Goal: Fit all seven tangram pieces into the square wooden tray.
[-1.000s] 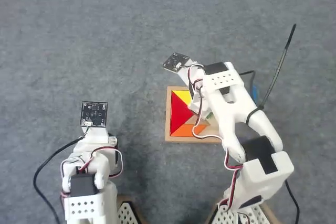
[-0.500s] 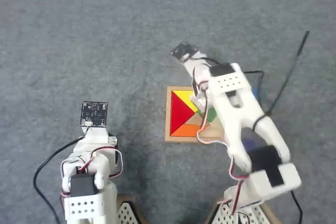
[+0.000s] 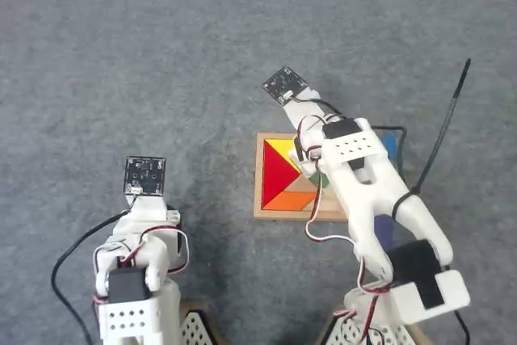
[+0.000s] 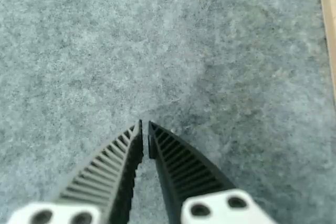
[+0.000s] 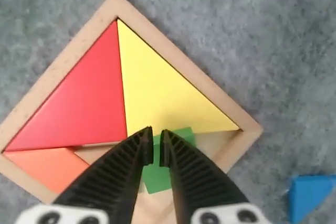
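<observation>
Grey carpet point(image 3: 161, 62) held the tray point(image 5: 184, 67). My right gripper point(image 5: 156, 136), fingers together, hung over the green square point(image 5: 181, 136) inside it; nudging it flush seemed next. My left gripper point(image 4: 145, 126), likewise closed, sat well away from the tray.

Bright, even, diffuse light over the grey felt table point(image 3: 161, 54), shadows soft and faint throughout.

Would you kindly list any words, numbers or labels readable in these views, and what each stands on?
None can be read. The square wooden tray, the red triangle piece, the yellow triangle piece and the grey felt table cover are blank. Any marks on the small black circuit boards are too small to read.
</observation>
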`<state>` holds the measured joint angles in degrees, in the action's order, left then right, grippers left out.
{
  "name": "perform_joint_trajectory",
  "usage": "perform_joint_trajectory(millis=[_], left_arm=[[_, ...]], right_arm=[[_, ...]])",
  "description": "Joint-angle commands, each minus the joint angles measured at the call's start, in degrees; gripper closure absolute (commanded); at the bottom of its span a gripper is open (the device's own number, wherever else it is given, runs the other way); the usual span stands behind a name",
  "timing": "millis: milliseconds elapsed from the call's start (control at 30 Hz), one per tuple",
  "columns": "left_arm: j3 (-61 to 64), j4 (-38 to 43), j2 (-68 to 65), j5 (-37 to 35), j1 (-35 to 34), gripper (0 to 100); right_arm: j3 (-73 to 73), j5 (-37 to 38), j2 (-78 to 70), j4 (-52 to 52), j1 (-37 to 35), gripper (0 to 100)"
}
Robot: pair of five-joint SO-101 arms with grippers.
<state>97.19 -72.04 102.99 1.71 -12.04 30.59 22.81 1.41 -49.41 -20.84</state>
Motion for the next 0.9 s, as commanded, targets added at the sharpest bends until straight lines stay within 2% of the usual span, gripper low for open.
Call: perform_joint_trajectory(millis=[0,300,500,667,867], left_arm=[[-0.7,-0.2,1.1,-1.0,-0.1,98],[-0.7,-0.2,1.1,-1.0,-0.1,98],[-0.7,-0.2,1.1,-1.0,-0.1,98],[-0.7,-0.2,1.1,-1.0,-0.1,98],[-0.7,-0.2,1.1,-1.0,-0.1,98]], right_arm=[[-0.5,-0.4,-2.2,1.4,0.2,97.2],[-0.4,0.7,-2.8,0.8,0.3,97.6],[4.0,-2.2,8.5,2.4,0.7,97.6],[10.5,-5.3,17.5,6.0,6.7,97.6],[10.7,-4.8,10.6,5.9,10.4,97.6]])
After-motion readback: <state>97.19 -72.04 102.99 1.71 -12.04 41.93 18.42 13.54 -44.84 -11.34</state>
